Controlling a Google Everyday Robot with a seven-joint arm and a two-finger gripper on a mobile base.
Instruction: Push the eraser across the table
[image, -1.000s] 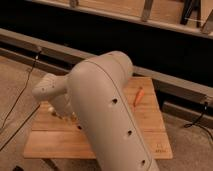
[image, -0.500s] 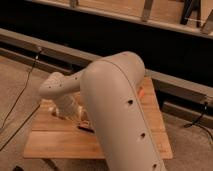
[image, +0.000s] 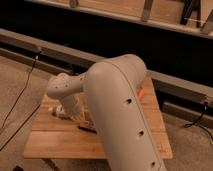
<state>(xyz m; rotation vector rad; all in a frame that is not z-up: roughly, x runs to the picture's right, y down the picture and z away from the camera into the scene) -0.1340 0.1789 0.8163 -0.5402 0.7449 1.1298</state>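
While the arm (image: 120, 110) hides much of the surface (image: 50, 142), the hand (image: 80, 118) hangs low over its left half, closed tight with nothing visibly held, and the eraser (image: 87, 128) lies just beside it.

High, close view behind arm (image: 125, 110), over table (image: 60, 142)

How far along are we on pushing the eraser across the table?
Done, it seems: the claw is shut and down at the table, right beside the eraser. In hand: making contact, though the arm hides whether they touch. Left: the push itself, judging by the eraser lying left of the table's middle.
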